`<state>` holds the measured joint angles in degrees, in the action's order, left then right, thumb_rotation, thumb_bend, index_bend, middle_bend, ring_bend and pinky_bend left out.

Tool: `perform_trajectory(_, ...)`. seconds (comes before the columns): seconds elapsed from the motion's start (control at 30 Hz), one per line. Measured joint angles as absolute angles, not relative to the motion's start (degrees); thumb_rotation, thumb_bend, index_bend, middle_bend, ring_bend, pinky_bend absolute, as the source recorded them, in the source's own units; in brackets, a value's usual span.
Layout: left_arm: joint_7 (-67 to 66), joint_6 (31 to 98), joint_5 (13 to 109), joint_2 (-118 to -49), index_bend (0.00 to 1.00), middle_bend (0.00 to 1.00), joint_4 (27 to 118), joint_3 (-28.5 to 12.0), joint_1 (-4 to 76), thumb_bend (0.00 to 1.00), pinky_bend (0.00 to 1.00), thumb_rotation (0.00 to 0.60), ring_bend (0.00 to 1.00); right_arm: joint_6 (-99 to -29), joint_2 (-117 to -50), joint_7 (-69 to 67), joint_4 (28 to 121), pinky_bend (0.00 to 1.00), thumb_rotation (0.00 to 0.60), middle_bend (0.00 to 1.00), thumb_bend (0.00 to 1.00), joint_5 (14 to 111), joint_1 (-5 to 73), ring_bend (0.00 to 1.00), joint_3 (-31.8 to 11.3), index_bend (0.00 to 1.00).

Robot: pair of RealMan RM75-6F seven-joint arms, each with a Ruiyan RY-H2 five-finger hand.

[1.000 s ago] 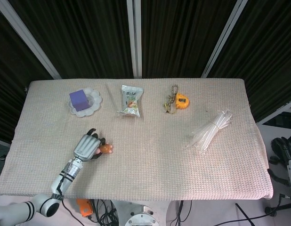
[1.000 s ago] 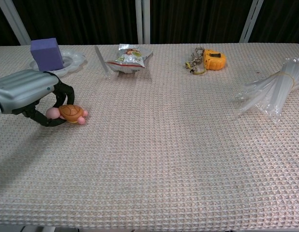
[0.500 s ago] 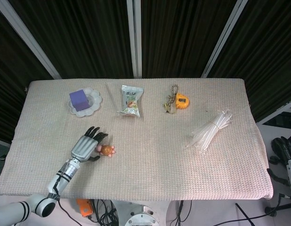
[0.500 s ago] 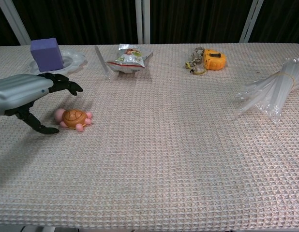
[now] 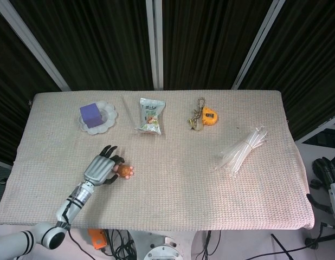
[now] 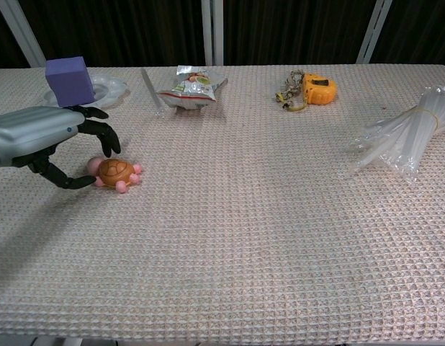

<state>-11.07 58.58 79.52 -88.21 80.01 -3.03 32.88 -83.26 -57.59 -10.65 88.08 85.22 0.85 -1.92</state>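
Tablecloth (image 6: 280, 216): left hand (image 6: 46, 140) has re-curled around the toy turtle (image 6: 116, 173), seemingly touching, fingers apart.

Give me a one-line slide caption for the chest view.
Left hand reaches with spread fingers around a small orange toy turtle on the beige waffle-weave tablecloth.

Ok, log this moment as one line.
left hand: open, fingers curled around turtle toy, grip not confirmed | right hand: barely in view, off table | toy on cloth
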Motion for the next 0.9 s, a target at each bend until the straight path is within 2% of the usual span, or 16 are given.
perform_trajectory(0.33,-9.23,57.58,79.57,-90.37,0.51,0.50,76.47,-2.96,33.46,0.38,0.07,0.600,0.15,-81.95,-57.86,-10.12,88.07,0.00,0.600,0.00,0.17,84.53,1.48,0.00,-2.09,0.00)
perform_trajectory(0.53,-7.64,61.11,81.90,-92.75,0.81,0.83,73.24,-3.08,33.21,0.43,0.16,0.600,0.42,-81.85,-57.97,-10.11,87.96,0.00,0.600,0.00,0.17,84.31,1.50,0.00,-2.10,0.00)
perform_trajectory(0.7,-6.18,62.28,83.33,-94.31,0.84,0.86,70.56,-2.77,32.94,0.43,0.16,0.600,0.48,-82.20,-57.96,-10.33,87.89,0.00,0.600,0.00,0.17,84.40,1.35,0.00,-2.11,0.00)
perform_trajectory(0.83,-6.13,62.67,83.31,-94.14,0.83,0.86,71.18,-2.88,32.76,0.42,0.16,0.600,0.48,-82.50,-57.87,-10.61,87.81,0.00,0.600,0.00,0.17,84.48,1.18,0.00,-2.07,0.00)
perform_trajectory(0.87,-6.06,62.81,83.25,-94.07,0.78,0.82,71.41,-2.95,32.69,0.41,0.15,0.600,0.46,-82.58,-57.83,-10.66,87.82,0.00,0.600,0.00,0.17,84.52,1.14,0.00,-2.07,0.00)
perform_trajectory(0.9,-6.06,62.89,83.16,-93.94,0.69,0.74,71.61,-2.97,32.64,0.39,0.14,0.600,0.40,-82.67,-57.79,-10.69,87.84,0.00,0.600,0.00,0.17,84.57,1.11,0.00,-2.06,0.00)
